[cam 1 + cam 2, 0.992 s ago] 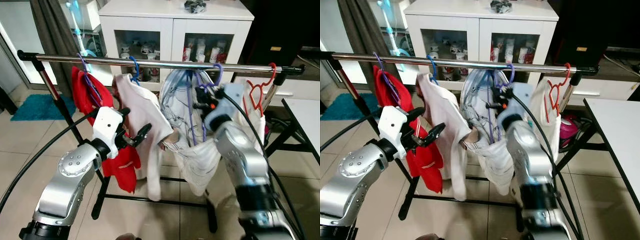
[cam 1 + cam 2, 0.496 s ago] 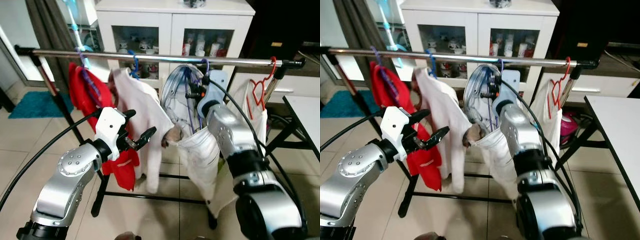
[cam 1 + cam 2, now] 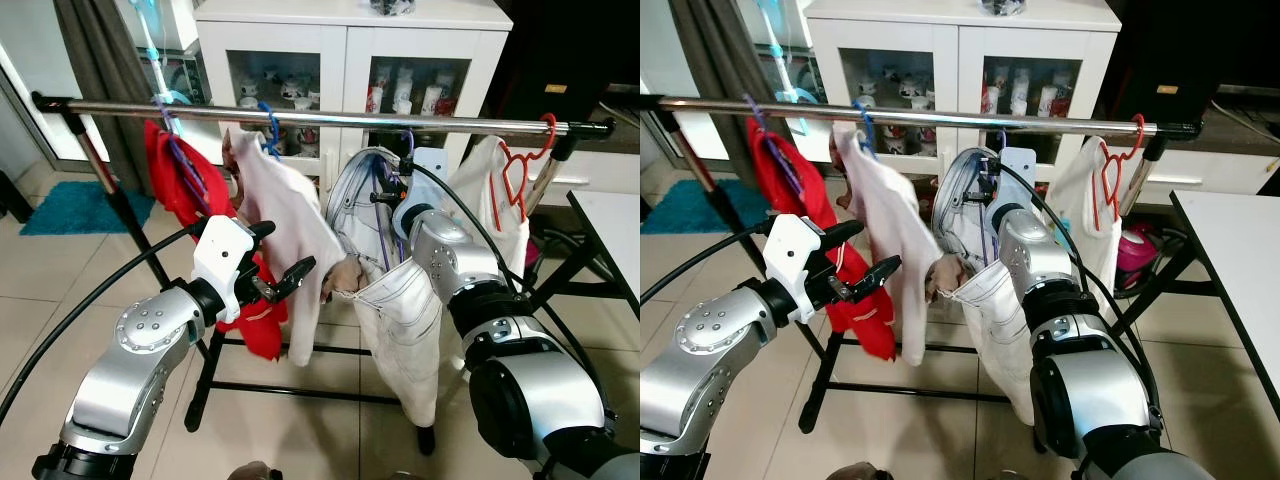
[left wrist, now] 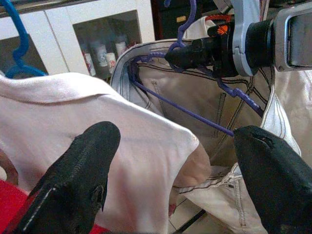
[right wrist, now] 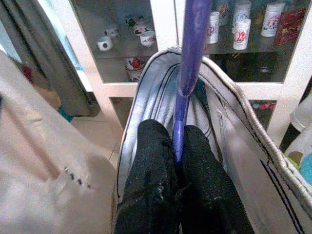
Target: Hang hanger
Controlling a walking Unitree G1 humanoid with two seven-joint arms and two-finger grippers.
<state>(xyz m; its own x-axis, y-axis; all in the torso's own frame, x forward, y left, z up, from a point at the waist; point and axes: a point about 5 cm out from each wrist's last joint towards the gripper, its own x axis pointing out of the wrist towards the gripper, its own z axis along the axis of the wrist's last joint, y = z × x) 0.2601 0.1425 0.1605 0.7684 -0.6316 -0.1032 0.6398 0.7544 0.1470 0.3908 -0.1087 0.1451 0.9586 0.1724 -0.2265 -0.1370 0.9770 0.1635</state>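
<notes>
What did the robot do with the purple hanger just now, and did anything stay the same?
The right gripper, shut on the purple hanger, carried it and the white trousers along the rail, toward the robot's left, closer to the pink shirt. It has not let go. The left gripper stayed open in front of the shirt. The red top and red hanger kept their places.

A clothes rail (image 3: 320, 119) ran across the upper frame, with a cabinet (image 3: 345, 45) behind it. From left to right along the rail hung a shirt (image 3: 185, 190), a second shirt (image 3: 285, 215), trousers (image 3: 400, 310) at centre and a further garment (image 3: 490, 200) at right. The left gripper (image 3: 275, 262) stood at centre-left before the second shirt; the right gripper (image 3: 385, 190) reached the hanger (image 5: 187, 73) just below the rail, inside the trousers' waistband.
</notes>
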